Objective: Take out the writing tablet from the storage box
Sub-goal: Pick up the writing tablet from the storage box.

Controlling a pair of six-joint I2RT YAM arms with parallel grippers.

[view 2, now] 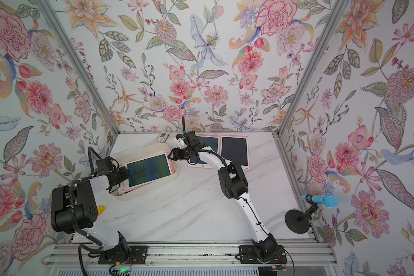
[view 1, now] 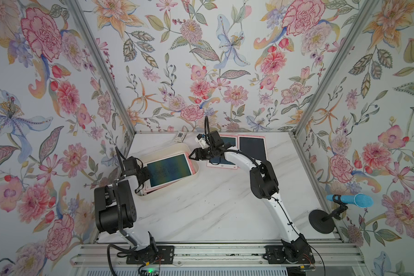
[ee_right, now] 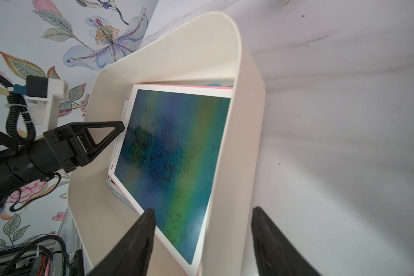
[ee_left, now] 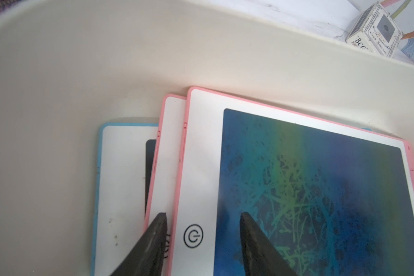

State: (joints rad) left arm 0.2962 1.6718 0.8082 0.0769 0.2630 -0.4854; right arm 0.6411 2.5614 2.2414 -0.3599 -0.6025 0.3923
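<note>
**Operator:** Where is the writing tablet?

**Technician:** The top writing tablet point(view 1: 169, 168) lies inside the storage box point(ee_right: 239, 143), screen up. It has a pink frame and green-blue scribble on the screen. It is the uppermost of three stacked units. The left wrist view shows a second pink tablet point(ee_left: 170, 155) beneath it and a blue-framed tablet point(ee_left: 122, 179) at the bottom, each fanned out slightly. The box stands on the table point(view 1: 213, 205), on its left side toward the back.

**Operator:** What is the state of the left tool?

**Technician:** The left tool point(ee_left: 202, 215) is inside the box, at the short end of the top tablet that carries the power symbol. Its jaws stand apart. One fingertip is over the second pink tablet, just outside the top tablet's edge, and the other is over the top tablet's screen. Nothing is clamped between them. Contact with the tablets cannot be confirmed.

**Operator:** And the right tool?

**Technician:** The right tool point(ee_right: 202, 209) is spread wide and carries nothing. It hangs at the opposite end of the box, with the end wall between its jaws in the right wrist view. Contact cannot be confirmed.

**Operator:** Are there other items?

**Technician:** Two further tablets lie flat at the back of the table. One point(view 1: 252, 148) is in clear view and the other point(view 1: 216, 164) is partly under the right arm. A small carton with a dark square point(view 1: 180, 136) lies behind the box. A blue microphone point(view 1: 349, 200) stands at the right edge.
</note>
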